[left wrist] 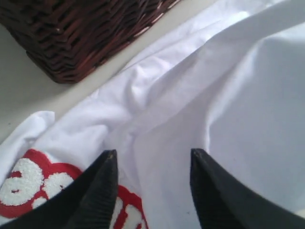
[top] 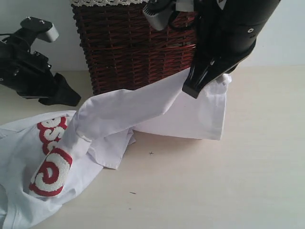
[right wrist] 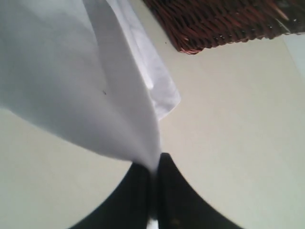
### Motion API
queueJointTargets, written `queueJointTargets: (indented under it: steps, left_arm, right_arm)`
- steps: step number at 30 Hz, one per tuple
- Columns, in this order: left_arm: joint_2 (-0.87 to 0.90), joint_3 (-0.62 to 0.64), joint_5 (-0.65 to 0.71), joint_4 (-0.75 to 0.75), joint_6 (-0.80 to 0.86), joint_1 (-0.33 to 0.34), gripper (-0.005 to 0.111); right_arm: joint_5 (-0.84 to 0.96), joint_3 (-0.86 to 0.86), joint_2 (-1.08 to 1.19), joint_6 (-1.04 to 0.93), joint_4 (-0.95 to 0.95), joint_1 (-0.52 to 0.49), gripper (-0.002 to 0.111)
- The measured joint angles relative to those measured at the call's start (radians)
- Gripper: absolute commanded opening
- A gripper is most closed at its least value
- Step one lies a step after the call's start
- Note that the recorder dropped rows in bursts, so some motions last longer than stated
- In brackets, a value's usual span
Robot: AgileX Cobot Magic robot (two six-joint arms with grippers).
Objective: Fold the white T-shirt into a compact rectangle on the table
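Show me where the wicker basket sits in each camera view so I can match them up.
Exterior view: wicker basket top centre, behind the white T-shirt.
Left wrist view: basket beyond the T-shirt's edge, a strip of table between.
Right wrist view: basket past the hanging T-shirt's far hem.
Shared landmark: the white T-shirt, in all three.

Wicker basket (top: 128, 52) blocks far side, open table (top: 228, 181) at near right

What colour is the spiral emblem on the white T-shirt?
The spiral emblem is red on white; exterior view shows it best.
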Motion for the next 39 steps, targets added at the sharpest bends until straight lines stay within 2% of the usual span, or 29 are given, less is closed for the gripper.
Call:
queueJointTargets:
  steps: [4, 6, 10, 11, 15, 20, 26, 30, 36, 39]
  left_arm:
    - [-0.099, 0.002, 0.073, -0.016, -0.016, -0.004, 0.052]
    - [-0.162, 0.02, 0.109, -0.043, -0.02, -0.027, 0.052]
    - [-0.242, 0.12, 0.09, -0.026, -0.03, -0.156, 0.052]
    - [-0.247, 0.167, 0.064, 0.006, -0.053, -0.207, 0.052]
    - [-0.244, 0.32, -0.116, 0.123, -0.144, -0.329, 0.052]
    - [-0.21, 0.466, -0.471, 0.178, -0.191, -0.439, 0.052]
    - [-0.083, 0.561, -0.913, 0.188, -0.196, -0.455, 0.052]
    - [-0.055, 0.569, -1.046, 0.151, -0.106, -0.455, 0.052]
    - [-0.078, 0.569, -1.216, -0.133, 0.197, -0.457, 0.052]
    - [-0.081, 0.569, -1.265, -0.208, 0.25, -0.457, 0.051]
  right_arm:
    - [-0.01, 0.0, -0.001, 0.027, -0.03, -0.009, 0.0]
    - [-0.022, 0.0, -0.001, 0.055, -0.061, -0.01, 0.0]
    - [-0.047, 0.0, -0.001, 0.078, -0.083, -0.01, 0.0]
    - [-0.053, 0.0, -0.001, 0.08, -0.083, -0.01, 0.0]
    - [-0.06, 0.0, -0.001, 0.084, -0.082, -0.01, 0.0]
    - [-0.063, 0.0, -0.001, 0.089, -0.068, -0.01, 0.0]
    - [-0.063, 0.0, -0.001, 0.089, -0.047, -0.01, 0.0]
    - [-0.063, 0.0, -0.001, 0.089, -0.038, -0.01, 0.0]
    - [-0.066, 0.0, -0.001, 0.089, -0.026, -0.01, 0.0]
    - [-0.067, 0.0, -0.001, 0.089, -0.02, -0.01, 0.0]
